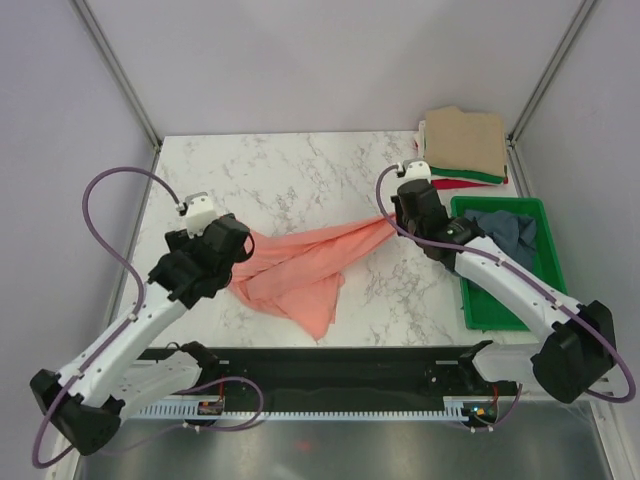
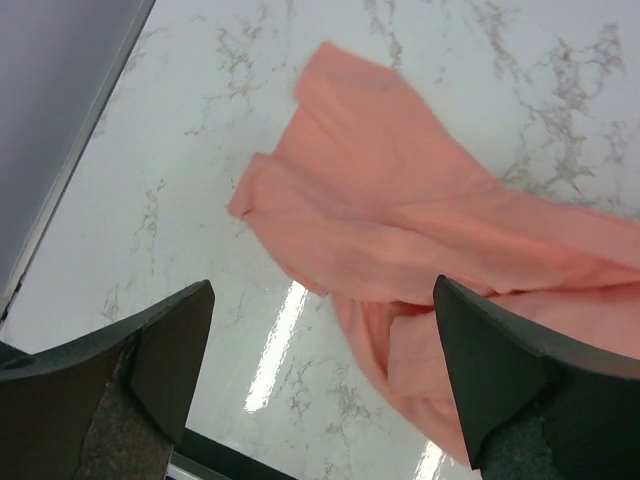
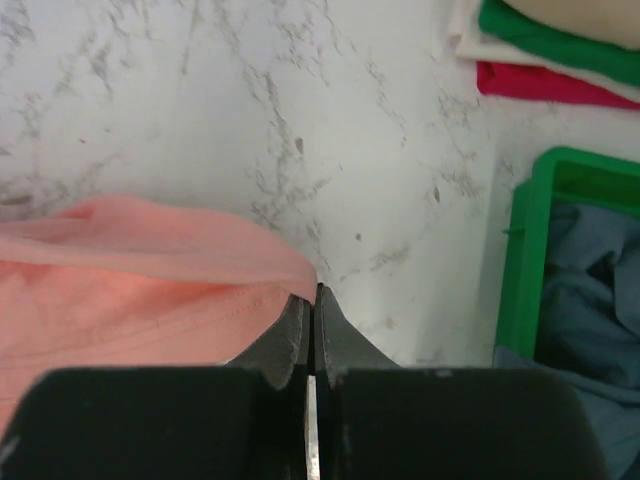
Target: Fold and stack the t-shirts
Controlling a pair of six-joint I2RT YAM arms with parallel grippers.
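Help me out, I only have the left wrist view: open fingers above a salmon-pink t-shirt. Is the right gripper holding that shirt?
Observer: Yes. The right gripper is shut on the edge of the salmon-pink t-shirt.
Operator: Any shirts folded already?
Observer: A folded stack sits at the table's far right corner, tan on top, green under it, red lowest.
Operator: Anything waiting to be folded?
Observer: A slate blue-grey t-shirt lies crumpled in the green tray.
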